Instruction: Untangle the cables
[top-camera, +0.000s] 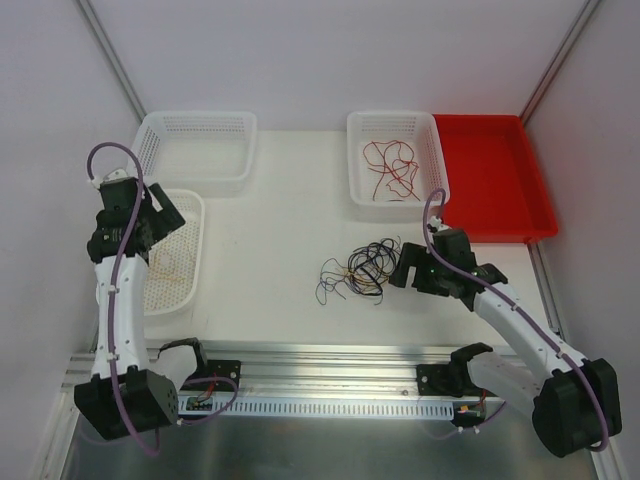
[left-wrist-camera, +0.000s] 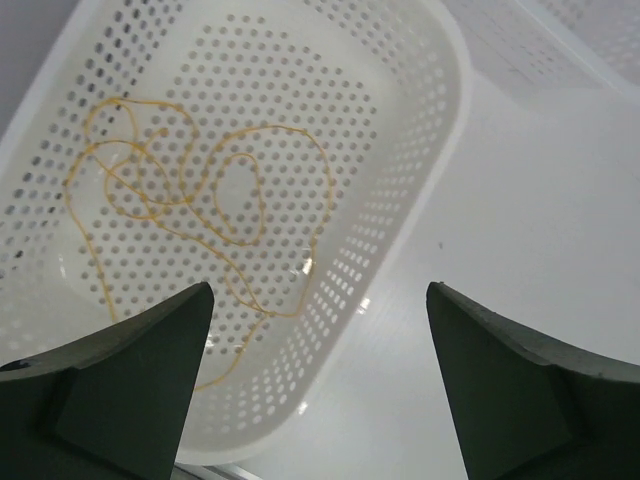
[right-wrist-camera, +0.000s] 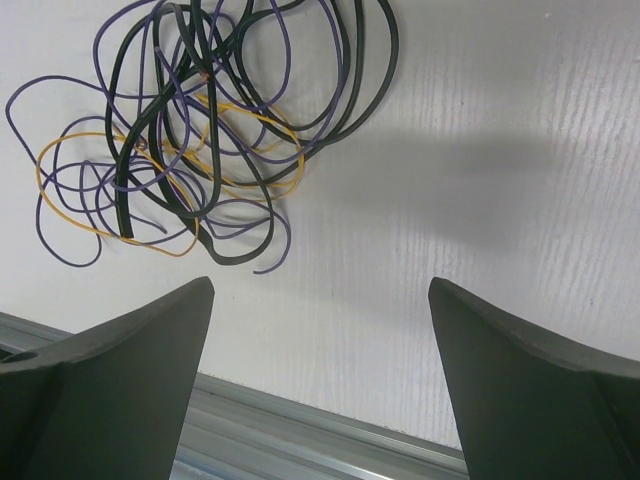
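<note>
Tagger: Right tool (right-wrist-camera: 320, 300) fingers fill the near edge of its wrist view. They are spread wide with nothing between them.
Checker: Cables?
Tagger: Main tangle (right-wrist-camera: 200, 130) of black, purple and orange strands sits mid worktop (top-camera: 280, 230), just left of that tool and apart from it. It is not under the gap but off to its left and ahead.
Checker: Handling?
Tagger: My read is light, thin, springy and soft. Loops will drag each other and may slip from flat pads. Best hold looks like a stray piece at the edge, e.g. the black cable end (right-wrist-camera: 123, 215), not the knotted middle.
Checker: Left side?
Tagger: Left tool (left-wrist-camera: 320, 300) is also wide and empty, hanging over the left basket (left-wrist-camera: 440, 150). One orange cable (left-wrist-camera: 190, 195) lies loose inside, well apart from the tangle. Red cables (top-camera: 388, 168) lie in the far right basket (top-camera: 395, 117).
</note>
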